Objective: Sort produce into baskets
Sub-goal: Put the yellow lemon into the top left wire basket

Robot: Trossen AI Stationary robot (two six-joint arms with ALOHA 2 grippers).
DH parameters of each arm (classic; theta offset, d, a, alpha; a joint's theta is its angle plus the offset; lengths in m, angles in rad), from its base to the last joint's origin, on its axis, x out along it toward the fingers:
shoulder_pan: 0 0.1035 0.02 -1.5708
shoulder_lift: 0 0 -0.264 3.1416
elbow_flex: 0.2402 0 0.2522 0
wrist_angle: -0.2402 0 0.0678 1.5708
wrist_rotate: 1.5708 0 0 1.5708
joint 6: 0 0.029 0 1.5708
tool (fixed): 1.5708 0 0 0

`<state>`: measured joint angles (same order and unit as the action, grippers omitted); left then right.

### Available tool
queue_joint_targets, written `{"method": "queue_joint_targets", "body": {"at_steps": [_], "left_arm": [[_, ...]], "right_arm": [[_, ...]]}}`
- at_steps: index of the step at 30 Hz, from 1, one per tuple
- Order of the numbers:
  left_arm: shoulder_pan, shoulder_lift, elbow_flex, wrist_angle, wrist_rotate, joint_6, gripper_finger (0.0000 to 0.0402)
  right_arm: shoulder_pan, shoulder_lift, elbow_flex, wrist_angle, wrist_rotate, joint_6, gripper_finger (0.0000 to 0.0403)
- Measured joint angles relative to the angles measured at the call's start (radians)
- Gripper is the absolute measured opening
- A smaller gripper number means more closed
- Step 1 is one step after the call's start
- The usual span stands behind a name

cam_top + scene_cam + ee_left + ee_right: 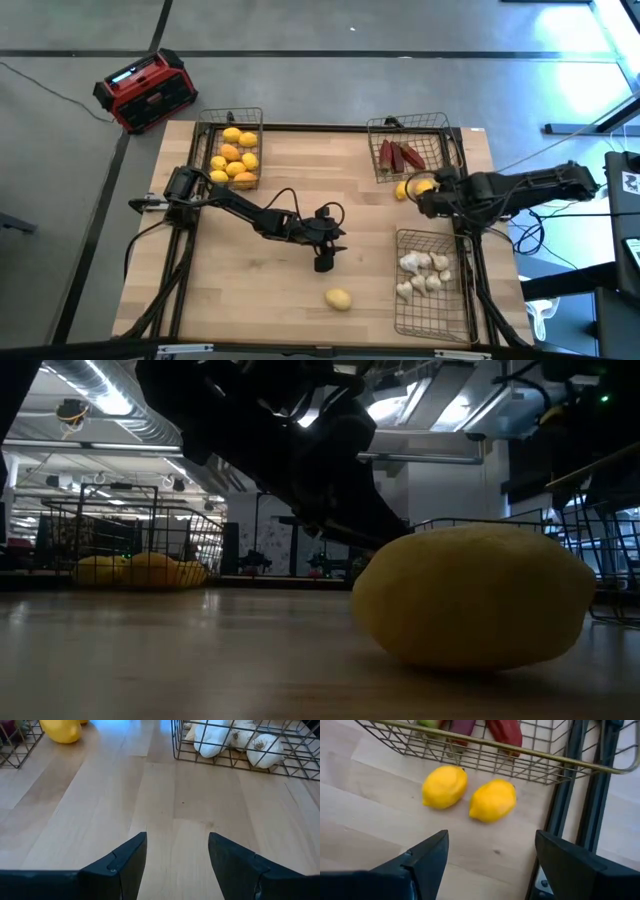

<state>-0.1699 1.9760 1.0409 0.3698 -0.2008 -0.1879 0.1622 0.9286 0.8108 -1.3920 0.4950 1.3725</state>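
A wire basket (236,118) at the far left holds several yellow and orange lemons (236,155). The far right basket (440,122) holds dark red pieces (400,155), and the near right basket (460,300) holds white garlic bulbs (424,274). One potato (338,298) lies loose on the table near the front edge. Two more lemons (445,786) (492,800) lie on the table beside the red-piece basket. My right gripper (492,855) hangs open just above and short of these two. My left gripper (325,260) stands open at mid-table, above bare wood (177,855).
A red-and-black box (148,90) sits on the floor beyond the table's far left corner. The table's middle and near left are bare wood. In the low view the loose potato (475,595) fills the foreground, with my left arm (300,450) dark behind it.
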Motion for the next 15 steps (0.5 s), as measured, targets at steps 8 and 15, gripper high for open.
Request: {"method": "queue_joint_targets", "body": {"at_steps": [8, 15], "left_arm": [[0.000, 0.000, 0.000, 0.000, 0.000, 0.003, 0.0207], [-0.007, 0.000, 0.000, -0.001, 0.000, 0.007, 0.0208]], "right_arm": [[-0.170, 0.015, -0.034, 0.094, -0.028, -0.222, 0.0294], [-0.320, 0.019, -0.037, 0.174, -0.051, -0.332, 0.0330]]}}
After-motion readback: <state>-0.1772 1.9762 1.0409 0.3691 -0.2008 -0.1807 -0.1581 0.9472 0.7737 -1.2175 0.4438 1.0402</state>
